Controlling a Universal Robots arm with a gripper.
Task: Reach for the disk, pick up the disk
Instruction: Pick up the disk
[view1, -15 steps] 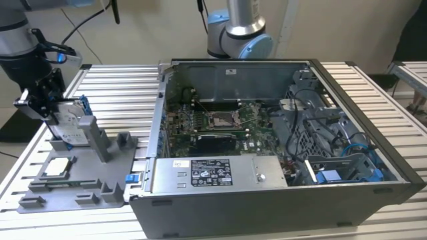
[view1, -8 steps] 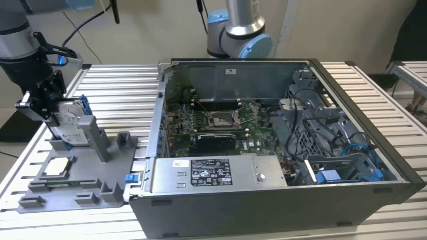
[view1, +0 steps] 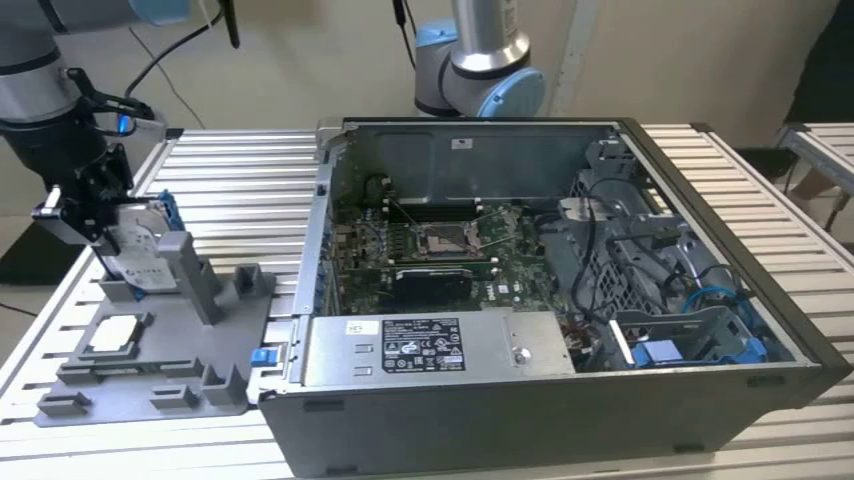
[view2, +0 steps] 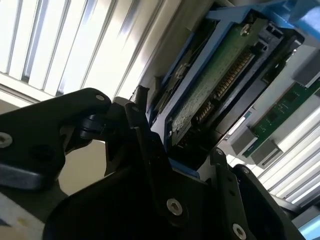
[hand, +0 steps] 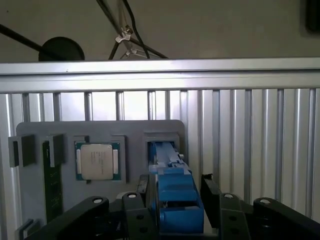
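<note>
Exterior view: gripper (view1: 114, 225) is at the disk (view1: 138, 243), which stands on edge in the grey fixture (view1: 160, 350), to the exterior view's left of the open computer case (view1: 534, 420). The disk's white label and the power supply sticker (view1: 420, 357) are too small to read.

Second wrist view: black fingers (view2: 150, 150) flank the disk's blue frame, and its green circuit board is visible.

First wrist view: fingers (hand: 207, 192) are on either side of the frame. It looks open around the disk, and contact is hard to confirm. The chip (hand: 97, 161) sits in a pocket nearby.
</note>
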